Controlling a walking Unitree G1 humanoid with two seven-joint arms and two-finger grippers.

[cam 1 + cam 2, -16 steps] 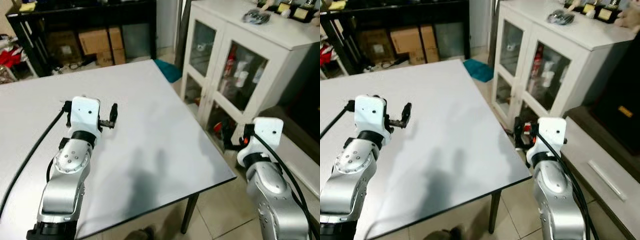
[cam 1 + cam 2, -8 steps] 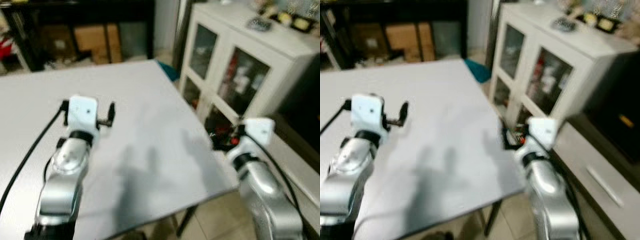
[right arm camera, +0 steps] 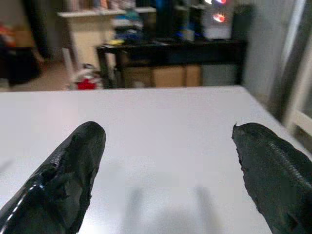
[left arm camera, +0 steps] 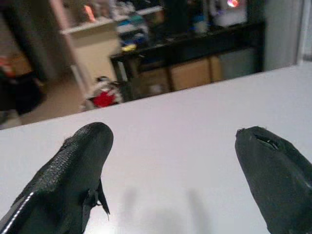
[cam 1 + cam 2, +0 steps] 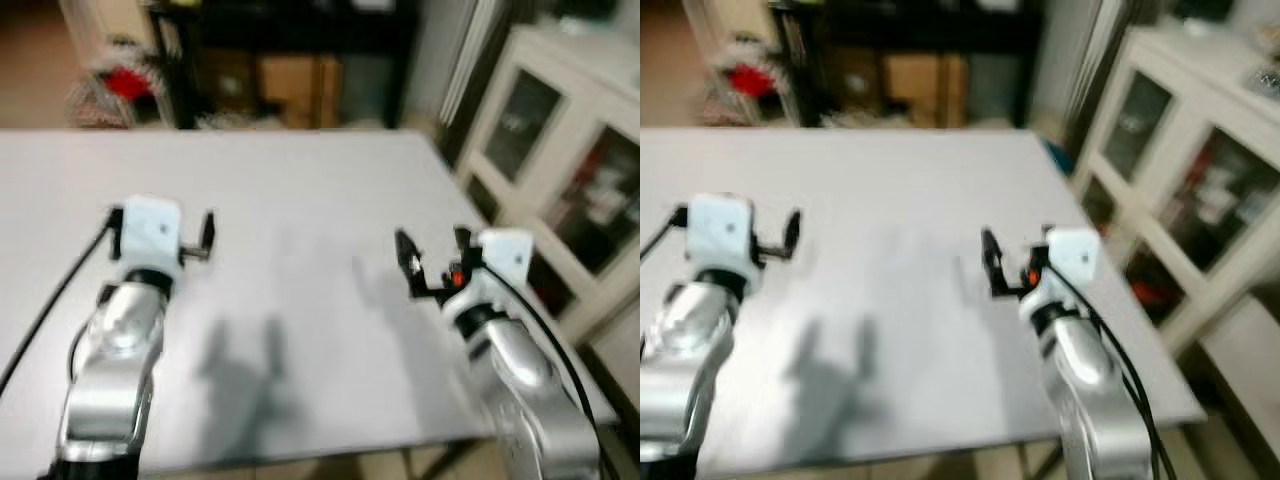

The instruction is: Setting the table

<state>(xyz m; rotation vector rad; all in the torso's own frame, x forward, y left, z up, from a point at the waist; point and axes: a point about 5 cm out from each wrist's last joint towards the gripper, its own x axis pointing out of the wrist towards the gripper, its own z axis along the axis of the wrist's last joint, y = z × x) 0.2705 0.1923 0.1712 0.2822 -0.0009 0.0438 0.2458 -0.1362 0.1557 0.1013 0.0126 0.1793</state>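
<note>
Pictured: a wide white table [image 5: 300, 190], bare across its top (head views blurred), running from the near edge to a far edge backed by dark shelving [image 5: 290, 25] and cardboard boxes [image 5: 285, 75]. To the robot's right, beside the table, a white cabinet [image 5: 560, 150] with glass doors. Beyond the far left corner, a red bundle [image 5: 125, 85] on the floor.

Above the table, 2 silver arms. Left gripper [image 4: 170, 161] over the left half of the tabletop, black fingers [image 4: 73, 170] spread wide apart, nothing between them but white surface. Right gripper [image 3: 170, 161] over the right half, near the cabinet-side edge, fingers [image 3: 68, 170] likewise held well apart and gripping nothing. Both raised clear of the surface, with soft shadows [image 5: 240, 360] cast on the white top just ahead of the near edge.

No dish or cutlery to be made out near either claw; the table itself lying directly beneath both. Seen along the fingers: a dark desk [image 3: 170, 51] with lit screens [image 3: 214, 14] and boxes below, past the far edge.
</note>
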